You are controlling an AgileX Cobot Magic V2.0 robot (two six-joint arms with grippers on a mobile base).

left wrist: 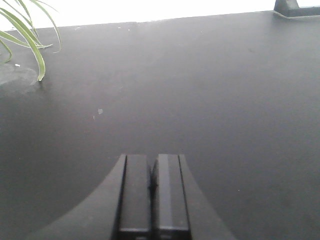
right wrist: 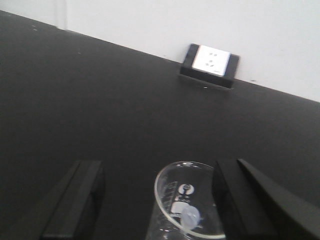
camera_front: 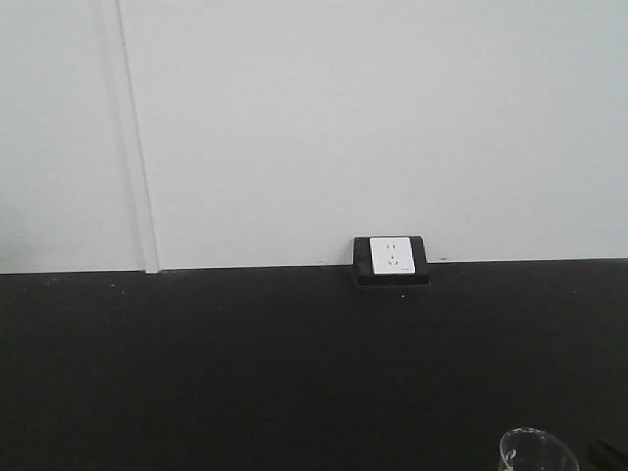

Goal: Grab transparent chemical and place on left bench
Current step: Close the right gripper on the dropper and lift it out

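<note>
Set well forward of the back edge of the black bench [camera_front: 245, 363], a little right of the wall socket [camera_front: 392, 258]: the small clear glass beaker [right wrist: 187, 200], upright, long axis vertical, flared rim uppermost. Colourless and apparently empty, with white graduation marks and a printed patch on the glass toward the right wrist view. Caught only as a rim at the bottom edge of the front view. Bracketed by the right end effector [right wrist: 157, 190], spread wide to either side and clamped on nothing. Closer to the right-hand finger than to the left-hand one; impossible to tell whether touching there. Straight ahead of and between those fingers, so probably calls for a slight centring, then a squeeze across the round wall below the rim. Far nearer the right arm than the left. Left end effector [left wrist: 151, 185] pressed together, empty, hovering over bare bench, with green plant leaves [left wrist: 27, 35] toward the back left and the socket's base at the back right. No sign of the left bench in any view, so likely a carry to come. Thin, smooth glass: apt to slip or tip under an off-centre pinch.
</note>
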